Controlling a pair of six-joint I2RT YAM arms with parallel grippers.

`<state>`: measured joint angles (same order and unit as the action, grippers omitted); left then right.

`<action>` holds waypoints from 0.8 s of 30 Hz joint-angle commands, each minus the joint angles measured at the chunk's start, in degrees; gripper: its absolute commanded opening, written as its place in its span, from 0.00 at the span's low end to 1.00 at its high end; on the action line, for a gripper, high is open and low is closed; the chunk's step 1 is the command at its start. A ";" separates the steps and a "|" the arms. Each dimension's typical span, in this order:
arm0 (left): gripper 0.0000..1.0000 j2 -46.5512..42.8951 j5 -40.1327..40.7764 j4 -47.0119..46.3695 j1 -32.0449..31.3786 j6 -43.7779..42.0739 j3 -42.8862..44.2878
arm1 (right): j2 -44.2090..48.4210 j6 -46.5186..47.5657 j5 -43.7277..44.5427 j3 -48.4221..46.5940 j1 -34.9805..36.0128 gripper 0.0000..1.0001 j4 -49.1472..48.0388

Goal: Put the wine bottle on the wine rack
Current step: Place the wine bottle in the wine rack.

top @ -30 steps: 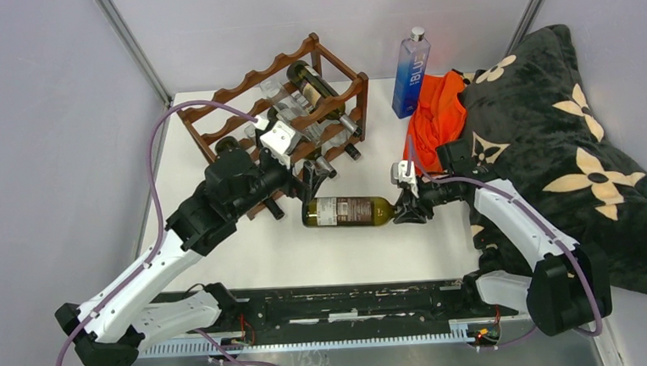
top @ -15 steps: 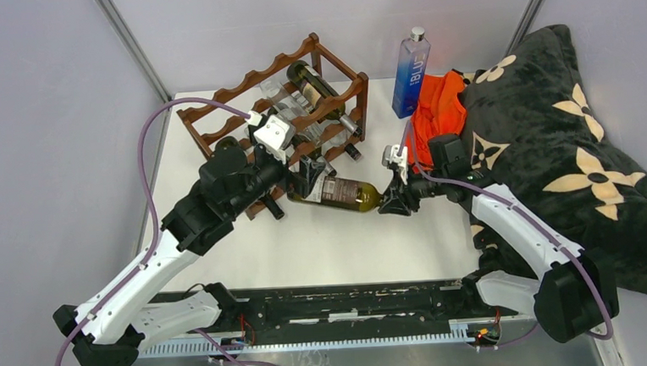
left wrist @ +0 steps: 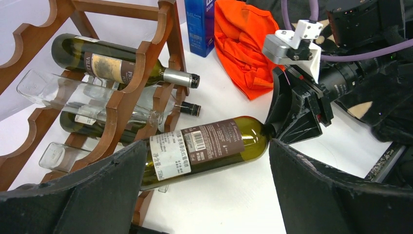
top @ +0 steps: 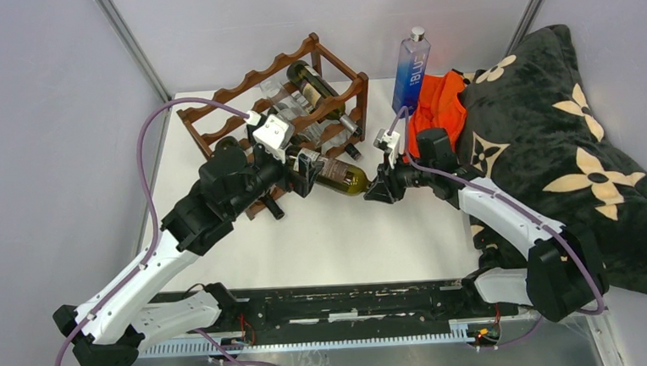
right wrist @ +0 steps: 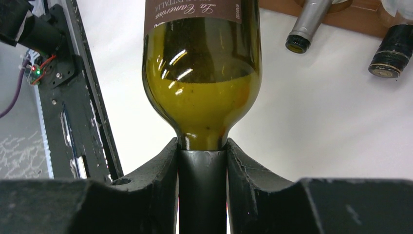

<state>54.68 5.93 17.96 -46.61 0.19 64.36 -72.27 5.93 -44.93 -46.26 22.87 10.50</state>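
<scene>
The wine bottle's [right wrist: 202, 73] neck is swallowed by the right gripper [right wrist: 202, 146], which is clamped tight on it. Its base is masked by a finger of the left gripper [top: 300, 172]. It is lifted off the table [top: 332, 233]. Just beyond the left gripper, the wine rack [left wrist: 122, 105] is seen, loaded with a dark bottle [left wrist: 122, 68]. An orange cloth [top: 438, 108] is glimpsed behind the right gripper. The left gripper is spread wide above the wine bottle, and both arms are stretched forward.
</scene>
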 commanded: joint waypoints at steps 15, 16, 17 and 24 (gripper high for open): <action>1.00 -2.76 1.32 -0.55 0.20 0.25 0.42 | -5.88 -13.53 5.14 -5.60 5.26 0.00 -19.47; 1.00 -2.90 1.39 -0.45 0.20 0.25 0.34 | -6.23 -13.80 5.81 -6.06 5.83 0.00 -19.76; 1.00 -3.03 1.46 -0.42 0.19 0.25 0.21 | -6.45 -14.06 6.47 -6.64 6.35 0.00 -19.85; 1.00 -4.16 1.95 -0.42 0.20 0.26 -0.62 | -8.12 -17.28 11.79 -8.87 9.70 0.00 -23.27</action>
<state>52.01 6.74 18.59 -46.61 0.19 63.99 -80.73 -8.05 -35.57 -49.87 30.87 -1.61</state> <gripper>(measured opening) 0.996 0.391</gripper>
